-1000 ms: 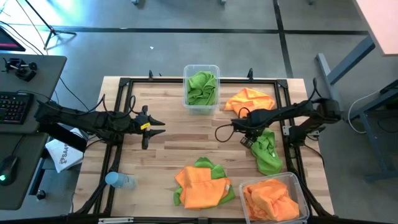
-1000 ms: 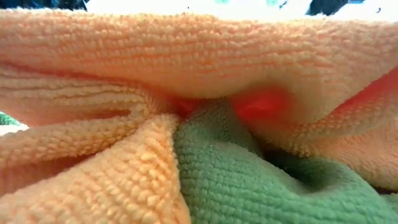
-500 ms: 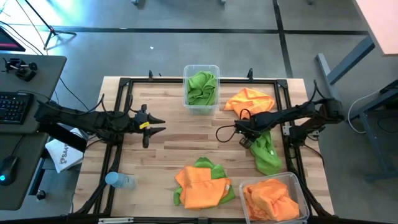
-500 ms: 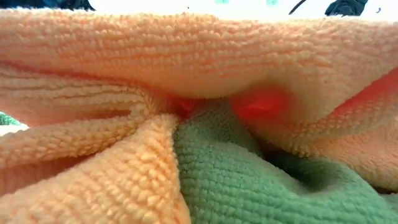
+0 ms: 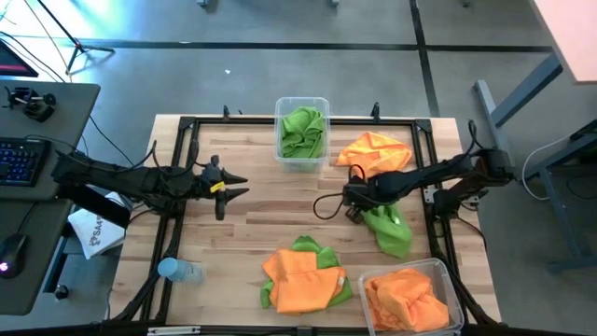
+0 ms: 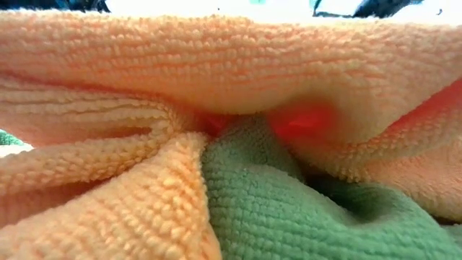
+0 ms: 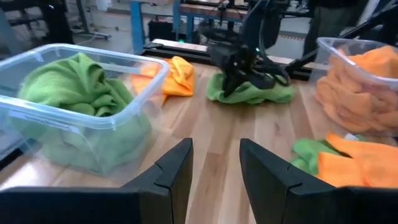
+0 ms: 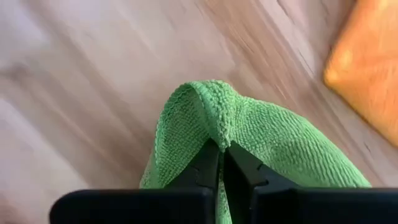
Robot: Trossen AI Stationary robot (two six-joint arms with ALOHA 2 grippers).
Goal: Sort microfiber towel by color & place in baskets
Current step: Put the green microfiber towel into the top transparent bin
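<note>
Pinching green towel (image 8: 249, 137), right gripper (image 8: 222, 163) seemingly mid-table, clear of baskets (image 5: 302, 126)

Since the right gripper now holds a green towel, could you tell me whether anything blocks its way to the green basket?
Nothing visible does. The right gripper pinches the green towel, and only bare table lies between it and the green basket. The orange towel sits off to the side.

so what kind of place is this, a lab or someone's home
Most likely a robotics lab or workshop, not a home. The wooden table carries a black metal frame with two arms mounted on it, a desk with a keyboard stands beside it, and the floor around is bare grey concrete.
</note>
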